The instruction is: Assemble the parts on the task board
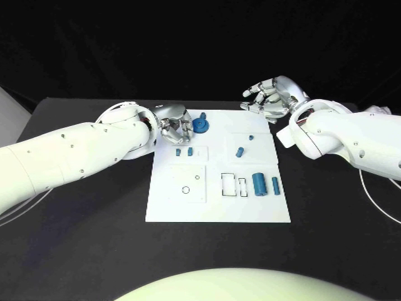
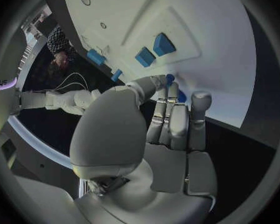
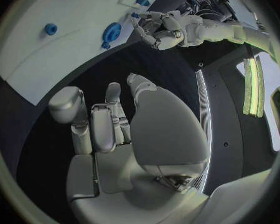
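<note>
Several small blue parts (image 1: 262, 185) lie scattered on the white task board (image 1: 218, 210), which sits flat at the centre of the black table (image 1: 92, 244). Two cylinders lie flat toward the board's three o'clock edge, a short slanted piece (image 1: 240, 151) lies near its middle, and a round, gear-like piece (image 1: 200, 128) sits toward twelve o'clock. Outlined recesses, two round and some rectangular, mark the board's lower half.

Our left hand (image 1: 175, 130) hovers at the board's eleven o'clock corner, just beside the gear-like piece. Its fingers are curled inward, and in the left wrist view a blue tip shows at the fingertips (image 2: 168, 87); we think the hand may be touching that piece, but we cannot tell whether it actually grips it. Our right hand (image 1: 271, 97) hangs off the board at about one o'clock, over bare table, fingers loosely bent and holding nothing.

As we judge it, the main risk is a weak pinch: the parts look like smooth hard plastic and the metal fingers are slick, so a piece could squirt sideways or drop off the near edge. A careless approach could also knock the lying cylinders, which look easy to roll, and the thin matte board might slide on the table if pushed.
</note>
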### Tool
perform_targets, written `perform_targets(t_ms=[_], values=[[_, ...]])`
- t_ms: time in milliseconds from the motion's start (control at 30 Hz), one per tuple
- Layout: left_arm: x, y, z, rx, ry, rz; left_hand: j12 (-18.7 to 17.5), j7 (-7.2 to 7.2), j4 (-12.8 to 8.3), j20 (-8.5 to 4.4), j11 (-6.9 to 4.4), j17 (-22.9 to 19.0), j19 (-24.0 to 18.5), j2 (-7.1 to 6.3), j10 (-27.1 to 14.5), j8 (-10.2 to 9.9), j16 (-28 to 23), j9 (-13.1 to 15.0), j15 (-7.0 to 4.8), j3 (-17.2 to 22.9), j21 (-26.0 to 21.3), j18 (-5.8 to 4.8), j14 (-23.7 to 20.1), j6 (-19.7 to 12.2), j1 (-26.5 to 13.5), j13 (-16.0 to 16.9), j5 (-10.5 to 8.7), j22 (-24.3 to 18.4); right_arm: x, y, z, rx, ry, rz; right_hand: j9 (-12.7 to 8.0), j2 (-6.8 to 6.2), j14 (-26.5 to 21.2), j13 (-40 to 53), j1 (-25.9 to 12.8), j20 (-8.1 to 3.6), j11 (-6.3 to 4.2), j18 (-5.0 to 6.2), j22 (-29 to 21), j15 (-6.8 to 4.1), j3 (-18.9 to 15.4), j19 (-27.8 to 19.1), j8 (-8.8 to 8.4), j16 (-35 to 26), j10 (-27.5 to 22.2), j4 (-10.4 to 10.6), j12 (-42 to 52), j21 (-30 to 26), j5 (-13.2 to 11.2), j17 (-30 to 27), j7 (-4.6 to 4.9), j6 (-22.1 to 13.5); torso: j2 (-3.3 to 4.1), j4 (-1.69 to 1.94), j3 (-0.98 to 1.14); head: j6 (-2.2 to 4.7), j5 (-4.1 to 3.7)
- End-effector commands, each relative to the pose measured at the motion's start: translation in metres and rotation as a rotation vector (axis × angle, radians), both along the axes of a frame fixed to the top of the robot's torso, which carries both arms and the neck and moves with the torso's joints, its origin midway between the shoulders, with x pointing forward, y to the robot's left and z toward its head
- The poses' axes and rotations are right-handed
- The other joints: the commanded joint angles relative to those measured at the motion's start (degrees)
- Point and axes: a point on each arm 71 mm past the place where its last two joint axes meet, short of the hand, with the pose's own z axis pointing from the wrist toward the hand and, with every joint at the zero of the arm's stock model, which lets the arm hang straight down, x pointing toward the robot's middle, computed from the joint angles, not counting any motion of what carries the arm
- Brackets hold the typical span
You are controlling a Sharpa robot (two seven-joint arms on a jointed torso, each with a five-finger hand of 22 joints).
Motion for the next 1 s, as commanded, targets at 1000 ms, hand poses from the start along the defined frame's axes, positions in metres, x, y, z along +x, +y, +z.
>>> perform_targets(t_ms=[1000], values=[[-0.0011, 0.0023, -0.0078, 0.000, 0.040, -0.008, -6.0, 1.27, -0.4, 1.18, 0.44, -5.7, -4.2, 0.05, -2.9, -3.7, -1.7, -0.3, 1.47, 0.4, -2.6, 0.13, -3.5, -2.8, -1.7, -1.2, 0.31, -3.8, -0.0007, -0.0009, 0.0002, -0.001, -0.002, 0.012, 0.1, -0.12, 0.8, 0.0, -0.2, -0.24, -0.40, 0.95, 0.0, -0.56, 0.5, -0.2, 0.26, 0.0, -0.1, 0.0, -0.2, -0.2, 0.2, -0.1, 0.24, 0.2, -0.03, 0.06, -0.04, -0.18, 0.01]])
